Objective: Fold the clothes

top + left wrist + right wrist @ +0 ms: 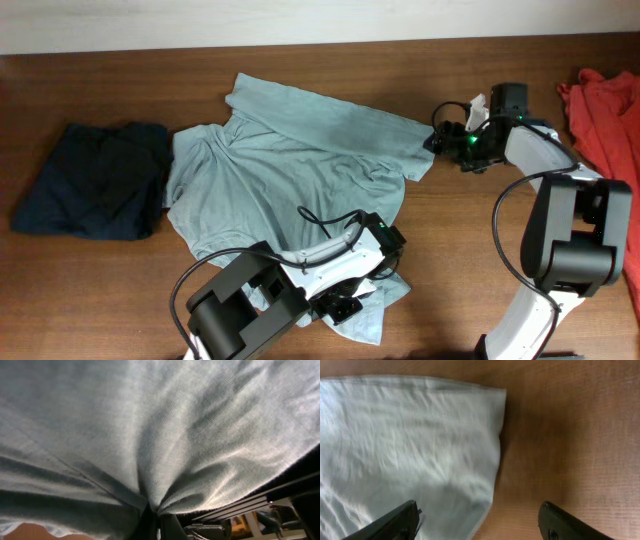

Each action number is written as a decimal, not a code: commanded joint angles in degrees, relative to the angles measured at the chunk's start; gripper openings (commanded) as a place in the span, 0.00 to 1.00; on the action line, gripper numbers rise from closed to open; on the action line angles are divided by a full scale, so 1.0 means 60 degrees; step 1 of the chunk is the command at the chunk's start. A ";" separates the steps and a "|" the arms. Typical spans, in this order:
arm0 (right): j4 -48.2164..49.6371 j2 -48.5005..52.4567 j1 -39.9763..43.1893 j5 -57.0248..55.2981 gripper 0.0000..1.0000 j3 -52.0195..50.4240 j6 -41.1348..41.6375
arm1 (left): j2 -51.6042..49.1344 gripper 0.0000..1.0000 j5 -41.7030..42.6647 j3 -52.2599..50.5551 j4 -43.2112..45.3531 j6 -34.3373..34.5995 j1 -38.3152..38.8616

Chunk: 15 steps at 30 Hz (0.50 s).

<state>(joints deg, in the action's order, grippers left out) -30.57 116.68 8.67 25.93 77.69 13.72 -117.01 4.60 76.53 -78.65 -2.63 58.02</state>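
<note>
The left gripper (154, 516) is pinching a bunched fold of the pale grey-blue T-shirt (280, 165) at its near hem, jaws closed on the cloth. The right gripper (479, 508) is hovering wide open, holding nothing, over the shirt's far right corner. The shirt is lying rumpled mid-worktop (450, 240), with a navy garment (95, 180) lying just beside it on the left and a red-orange one (605, 105) lying at the right edge.

Left wrist cam: grey-blue shirt (160, 425) fills nearly the whole pic and runs off top, L + R edges. Left pincer (153, 522) is nipped on a bunch of it, fingers all but buried in cloth. Overhead: red-orange garment (605, 105) cut by R edge. Right wrist cam: slightly blurred; shirt runs off L + bottom edges.
</note>
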 commanded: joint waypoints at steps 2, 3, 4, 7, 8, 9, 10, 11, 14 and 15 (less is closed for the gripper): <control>0.0586 0.0488 -0.0393 0.0084 0.70 0.0055 0.0685 | -0.0066 0.00 0.0339 -0.0055 0.0084 0.0911 -0.0018; 0.0699 0.0623 -0.0525 0.0106 0.64 0.0055 0.0845 | -0.0066 0.01 0.0339 -0.0055 0.0084 0.0987 -0.0018; 0.0718 0.0710 -0.0652 0.0102 0.62 0.0055 0.0878 | -0.0066 0.00 0.0328 -0.0055 0.0062 0.1020 -0.0018; 0.0535 0.0914 -0.0929 -0.0040 0.58 0.0055 0.0878 | -0.0066 0.01 0.0310 -0.0055 0.0047 0.1144 -0.0018; 0.0495 0.0933 -0.0969 -0.0208 0.56 0.0055 0.0882 | -0.0066 0.01 0.0306 -0.0055 0.0026 0.1239 -0.0018; 0.0488 0.0936 -0.1005 -0.0528 0.50 0.0055 0.0878 | -0.0066 0.00 0.0306 -0.0055 0.0004 0.1271 -0.0018; 0.0492 0.0936 -0.1005 -0.0725 0.37 0.0055 0.0878 | -0.0066 0.01 0.0302 -0.0055 -0.0025 0.1268 -0.0018; 0.0495 0.0936 -0.0994 -0.0834 0.26 0.0062 0.0882 | -0.0066 0.01 0.0299 -0.0055 -0.0047 0.1268 -0.0018; 0.0481 0.0933 -0.0743 -0.1359 0.16 0.0066 0.0882 | -0.0066 0.01 0.0146 -0.0055 -0.0131 0.1271 -0.0018; 0.0455 0.0925 -0.0525 -0.1705 0.09 0.0066 0.0892 | -0.0066 0.01 -0.0029 -0.0055 -0.0178 0.1304 -0.0018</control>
<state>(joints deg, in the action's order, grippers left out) -27.20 120.57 3.07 23.16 78.32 18.90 -117.03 5.56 76.53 -78.98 4.01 58.02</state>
